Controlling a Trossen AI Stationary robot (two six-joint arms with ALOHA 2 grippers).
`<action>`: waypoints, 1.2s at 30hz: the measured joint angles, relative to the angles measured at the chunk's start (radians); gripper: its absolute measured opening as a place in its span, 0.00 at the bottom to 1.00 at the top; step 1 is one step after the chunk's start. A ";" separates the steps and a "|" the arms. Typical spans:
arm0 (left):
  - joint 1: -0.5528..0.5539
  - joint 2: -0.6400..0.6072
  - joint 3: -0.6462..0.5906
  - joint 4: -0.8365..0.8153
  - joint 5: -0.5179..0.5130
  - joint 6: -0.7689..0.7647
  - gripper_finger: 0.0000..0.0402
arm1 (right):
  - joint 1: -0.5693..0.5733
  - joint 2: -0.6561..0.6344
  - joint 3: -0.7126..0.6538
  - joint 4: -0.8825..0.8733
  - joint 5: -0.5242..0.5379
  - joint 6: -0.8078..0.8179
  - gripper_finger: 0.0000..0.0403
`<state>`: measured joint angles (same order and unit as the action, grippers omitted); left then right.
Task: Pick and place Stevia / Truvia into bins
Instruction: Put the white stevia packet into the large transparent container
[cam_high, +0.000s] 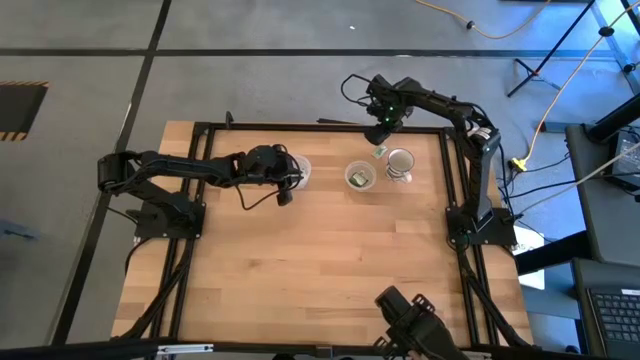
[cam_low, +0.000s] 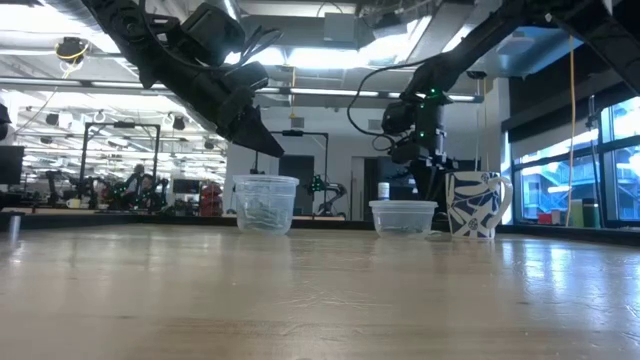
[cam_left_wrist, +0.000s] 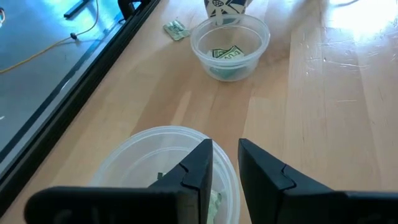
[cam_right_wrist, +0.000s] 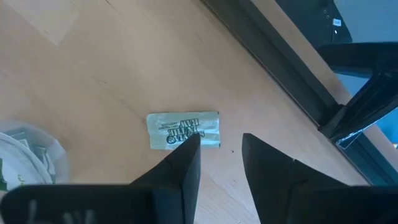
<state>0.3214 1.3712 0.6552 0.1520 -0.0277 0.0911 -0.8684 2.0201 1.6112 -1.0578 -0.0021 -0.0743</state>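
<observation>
Right gripper (cam_right_wrist: 217, 155) hovers with fingers parted and empty just above a flat green-and-white sachet (cam_right_wrist: 183, 130) on the table, near a clear cup (cam_high: 360, 177) holding sachets, while left gripper (cam_left_wrist: 224, 163), narrowly parted, hangs over another cup (cam_left_wrist: 149, 155).

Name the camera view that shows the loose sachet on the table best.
Right wrist view: the sachet lies flat, print readable, beyond the right gripper. High view shows a speck; left wrist view shows it small, far off; low view shows only a thin sliver.
</observation>
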 joint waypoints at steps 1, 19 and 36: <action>0.000 0.000 0.000 0.000 0.000 0.000 0.18 | 0.000 0.000 0.000 0.002 0.000 -0.006 0.30; 0.000 0.000 0.000 0.000 -0.001 0.001 0.18 | 0.000 0.000 -0.071 0.046 0.034 -0.011 0.30; 0.000 0.000 0.000 0.001 -0.002 0.001 0.18 | 0.000 0.002 -0.244 0.276 0.035 0.016 0.28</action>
<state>0.3214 1.3712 0.6554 0.1528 -0.0292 0.0917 -0.8684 2.0216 1.3670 -0.7813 0.0326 -0.0579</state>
